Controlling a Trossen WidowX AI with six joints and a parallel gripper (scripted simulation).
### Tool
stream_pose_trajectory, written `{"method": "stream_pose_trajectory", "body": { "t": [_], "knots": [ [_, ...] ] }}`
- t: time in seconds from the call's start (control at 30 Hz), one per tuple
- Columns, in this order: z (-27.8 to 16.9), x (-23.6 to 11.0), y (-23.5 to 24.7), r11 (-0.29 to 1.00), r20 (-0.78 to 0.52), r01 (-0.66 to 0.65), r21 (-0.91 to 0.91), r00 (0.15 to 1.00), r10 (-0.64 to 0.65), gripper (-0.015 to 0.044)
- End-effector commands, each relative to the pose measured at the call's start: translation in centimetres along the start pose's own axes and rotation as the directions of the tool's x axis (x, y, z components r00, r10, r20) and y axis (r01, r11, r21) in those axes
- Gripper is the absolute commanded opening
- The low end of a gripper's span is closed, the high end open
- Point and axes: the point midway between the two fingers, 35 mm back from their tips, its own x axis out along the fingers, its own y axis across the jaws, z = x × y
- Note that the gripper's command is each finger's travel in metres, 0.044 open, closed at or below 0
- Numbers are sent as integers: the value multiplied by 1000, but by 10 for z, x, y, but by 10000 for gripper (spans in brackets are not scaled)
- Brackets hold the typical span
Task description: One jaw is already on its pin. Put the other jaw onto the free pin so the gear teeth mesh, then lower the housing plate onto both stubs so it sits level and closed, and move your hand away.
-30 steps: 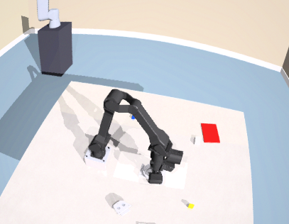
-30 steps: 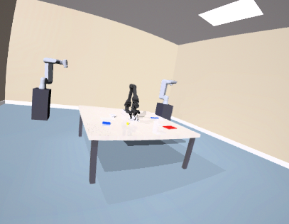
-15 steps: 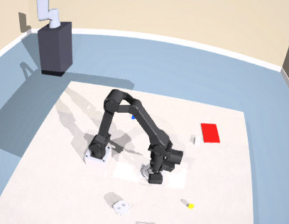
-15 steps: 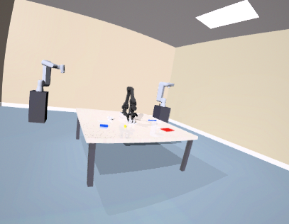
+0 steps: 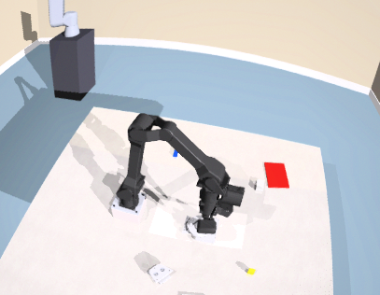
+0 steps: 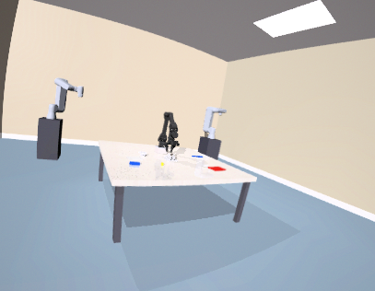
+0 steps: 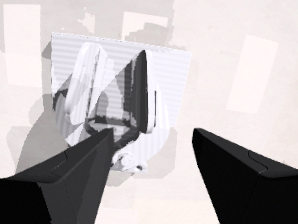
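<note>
In the wrist view two pale jaws stand side by side over the ridged base (image 7: 172,65): the left jaw (image 7: 75,102) and the right jaw (image 7: 149,95), with a dark gap between them. Small round white parts (image 7: 125,160) show at their near end. Pins and gear teeth cannot be made out clearly. My gripper (image 7: 153,135) (image 5: 206,230) is open with nothing between its fingers. Its left fingertip overlaps the jaws' near end in the view; its right one is over the table. The white housing plate (image 5: 160,273) with two holes lies apart, toward the front of the top view.
A red mat (image 5: 276,175) (image 6: 216,168) and a small white block (image 5: 260,185) are to the right. A yellow block (image 5: 251,271) (image 6: 162,164) lies at the front right. A blue piece (image 5: 175,153) is behind the arm. Another blue block (image 6: 134,163) shows in the exterior view.
</note>
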Motion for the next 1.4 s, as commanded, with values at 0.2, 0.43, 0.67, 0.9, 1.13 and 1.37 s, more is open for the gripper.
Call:
{"method": "stream_pose_trajectory", "body": {
  "t": [0.2, 0.43, 0.67, 0.9, 1.13, 1.37],
  "knots": [
    [9, -4, -14, 1000, 44, -5, 29, 999, 4, 355],
    [11, -5, -30, 983, 62, -13, 186, 998, 1, 440],
    [6, -7, -45, 909, 57, -21, 415, 998, -3, 440],
    [1, -9, -60, 783, 52, -27, 621, 999, -7, 440],
    [-6, -10, -74, 612, 47, -31, 791, 999, -10, 440],
    [-13, -12, -88, 404, 42, -34, 914, 999, -13, 440]
  ]
}}
